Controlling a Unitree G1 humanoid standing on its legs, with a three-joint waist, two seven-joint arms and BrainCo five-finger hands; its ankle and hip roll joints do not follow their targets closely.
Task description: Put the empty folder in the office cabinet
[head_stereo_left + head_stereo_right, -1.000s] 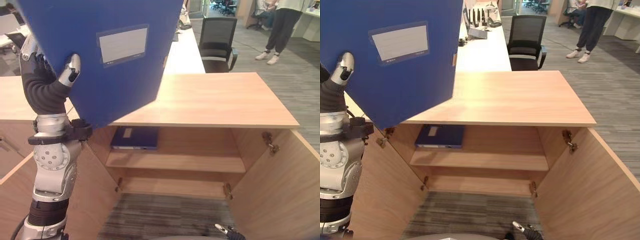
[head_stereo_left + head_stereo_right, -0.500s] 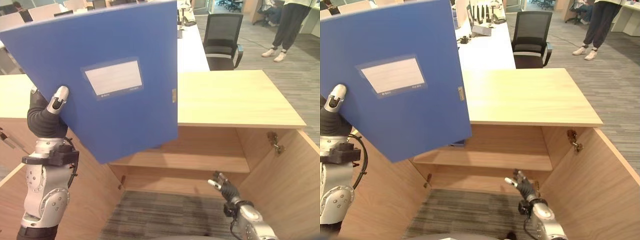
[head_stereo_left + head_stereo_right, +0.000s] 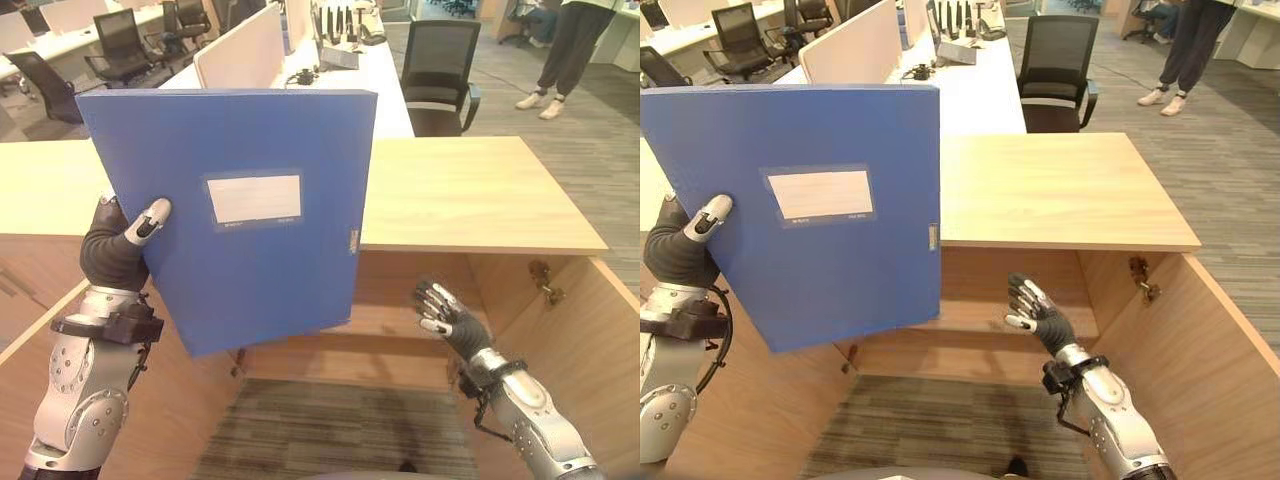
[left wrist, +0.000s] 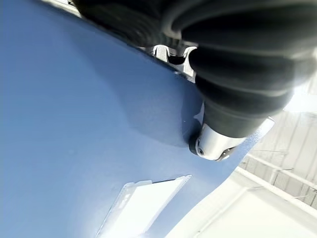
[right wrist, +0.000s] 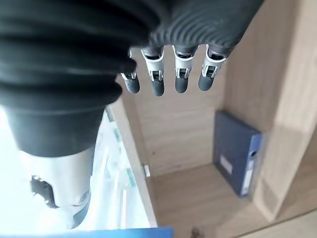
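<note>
The setting is an open-plan office. A low wooden cabinet [image 3: 470, 195] with open doors stands in the foreground. Behind the cabinet, a long white desk [image 3: 370, 75] carries a partition panel [image 3: 245, 45] and small desktop equipment. A black mesh office chair [image 3: 440, 65] stands just beyond the cabinet's far edge. Further chairs [image 3: 125, 40] line desks to the cabinet's far left. Grey striped carpet [image 3: 540, 150] covers the floor.

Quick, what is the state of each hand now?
Left hand: shut on the blue folder, thumb on its front.
Right hand: open, holding nothing.
</note>
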